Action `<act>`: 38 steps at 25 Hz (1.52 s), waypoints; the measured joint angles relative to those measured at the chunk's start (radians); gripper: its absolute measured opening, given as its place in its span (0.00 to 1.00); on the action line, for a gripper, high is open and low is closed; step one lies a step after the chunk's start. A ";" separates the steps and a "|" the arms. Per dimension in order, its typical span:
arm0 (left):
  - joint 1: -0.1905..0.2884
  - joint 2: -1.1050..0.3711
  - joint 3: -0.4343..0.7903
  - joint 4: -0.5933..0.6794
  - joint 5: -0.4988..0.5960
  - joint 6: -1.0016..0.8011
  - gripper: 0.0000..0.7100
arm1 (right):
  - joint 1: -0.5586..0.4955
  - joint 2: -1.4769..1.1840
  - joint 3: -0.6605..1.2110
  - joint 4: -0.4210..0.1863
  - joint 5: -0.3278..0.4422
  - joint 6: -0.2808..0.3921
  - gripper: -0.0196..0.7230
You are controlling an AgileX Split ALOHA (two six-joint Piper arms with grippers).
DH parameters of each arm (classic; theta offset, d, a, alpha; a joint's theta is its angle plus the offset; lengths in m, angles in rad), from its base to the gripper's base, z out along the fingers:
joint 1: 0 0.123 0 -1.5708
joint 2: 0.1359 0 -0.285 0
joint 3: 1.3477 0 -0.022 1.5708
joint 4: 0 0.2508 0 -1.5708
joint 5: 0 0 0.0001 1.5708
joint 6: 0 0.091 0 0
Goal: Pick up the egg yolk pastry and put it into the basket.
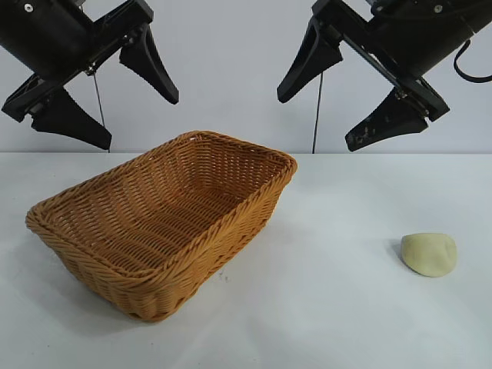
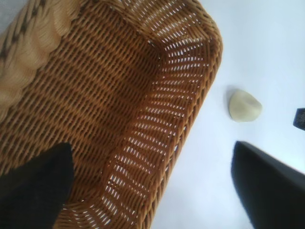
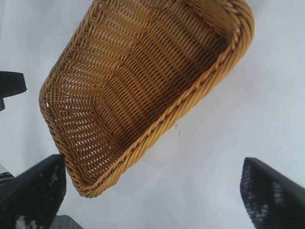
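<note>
The egg yolk pastry (image 1: 429, 254), a small pale cream-yellow lump, lies on the white table at the right; the left wrist view shows the pastry (image 2: 244, 106) beyond the basket's corner. The orange-brown wicker basket (image 1: 165, 223) stands empty at left of centre, also seen as the basket (image 2: 119, 95) and the basket (image 3: 143, 90) in the wrist views. My left gripper (image 1: 138, 121) hangs open high above the basket. My right gripper (image 1: 317, 121) hangs open high over the table, behind the pastry, holding nothing.
A white table (image 1: 330, 307) carries both things, with a pale wall behind. Thin seams run down the wall behind each arm. Bare table lies between basket and pastry.
</note>
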 joint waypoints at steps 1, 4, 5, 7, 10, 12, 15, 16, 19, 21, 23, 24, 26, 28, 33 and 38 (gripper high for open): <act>0.000 -0.009 0.000 0.024 0.001 -0.018 0.97 | 0.000 0.000 0.000 0.000 0.000 0.000 0.95; 0.000 -0.055 0.000 0.116 0.005 -0.134 0.97 | 0.000 0.000 0.000 0.000 0.000 0.000 0.95; -0.001 -0.074 0.000 0.157 0.010 -0.186 0.97 | 0.000 0.000 0.000 0.000 0.000 0.000 0.95; -0.012 -0.106 0.000 0.242 0.042 -0.289 0.97 | 0.000 0.000 0.000 0.000 0.000 0.000 0.95; -0.050 -0.150 0.000 0.396 0.114 -0.468 0.97 | 0.000 0.000 0.000 0.000 0.000 0.000 0.95; -0.086 -0.169 0.000 0.482 0.147 -0.603 0.97 | 0.000 0.000 0.000 0.000 0.000 0.000 0.95; -0.124 -0.178 0.005 0.527 0.157 -0.783 0.97 | 0.000 0.000 0.000 0.000 0.000 0.000 0.95; -0.129 -0.179 0.016 0.528 0.157 -0.841 0.97 | 0.000 0.000 0.000 0.000 0.000 0.000 0.95; -0.131 -0.180 0.076 0.532 0.153 -0.964 0.97 | 0.000 0.000 0.000 0.000 0.000 0.000 0.95; -0.131 -0.180 0.124 0.535 0.134 -1.019 0.97 | 0.000 0.000 0.000 0.000 0.000 0.000 0.95; -0.131 -0.178 0.173 0.535 0.109 -1.085 0.97 | 0.000 0.000 0.000 0.000 0.000 0.000 0.95; -0.131 -0.176 0.192 0.535 0.094 -1.111 0.97 | 0.000 0.000 0.000 0.000 0.000 0.000 0.95; -0.131 -0.166 0.227 0.535 0.066 -1.156 0.97 | 0.000 0.000 0.000 0.000 0.000 0.000 0.95; -0.131 -0.145 0.238 0.535 0.056 -1.170 0.97 | 0.000 0.000 0.000 0.000 0.000 0.000 0.95; -0.131 -0.082 0.239 0.499 0.010 -1.174 0.97 | 0.000 0.000 0.000 -0.004 0.000 0.000 0.95; -0.131 0.030 0.242 0.477 -0.067 -1.175 0.97 | 0.000 0.000 0.000 -0.004 0.000 0.000 0.95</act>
